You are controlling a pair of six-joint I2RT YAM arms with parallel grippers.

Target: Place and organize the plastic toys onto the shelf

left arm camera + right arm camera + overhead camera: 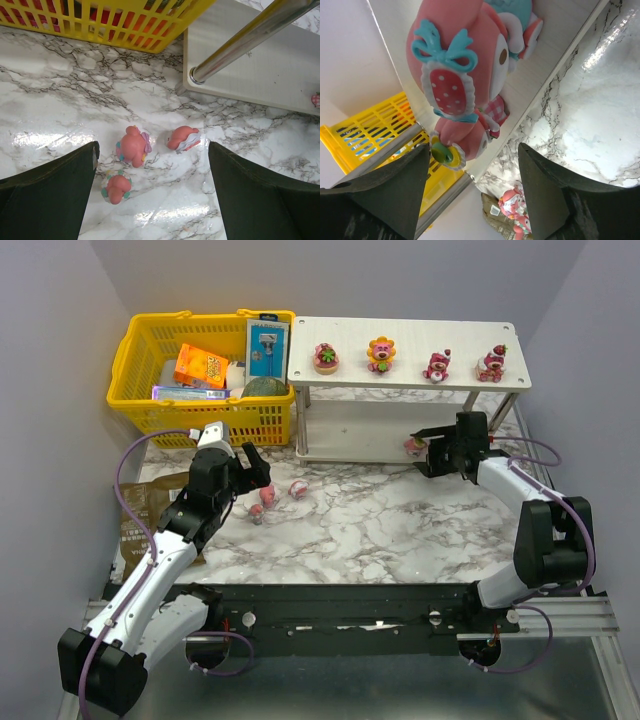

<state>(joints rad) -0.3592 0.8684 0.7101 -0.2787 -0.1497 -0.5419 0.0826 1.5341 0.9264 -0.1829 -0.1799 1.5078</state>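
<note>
Reaching forward from the near left corner, the left arm bends at the elbow and hangs the left gripper (248,470) over the glossy marble desk (390,530), its dark fingers spread wide and gripping nothing. Under them lie three small shiny plastic toys: a pink bear (133,146), a pink-and-white figurine (183,138) and another small pink figurine (116,186). Across the desk, the right arm arches to the shelf (350,335), a white wood-grain rack on silver metal legs. The right gripper (428,454) faces its lower tier, fingers parted either side of a strawberry-eared bear (465,75) resting there, not pinching it. Four more figurines (436,365) line the top tier, among them a yellow-petalled one (381,354). A yellow mesh basket (130,360) stands left of the shelf.
</note>
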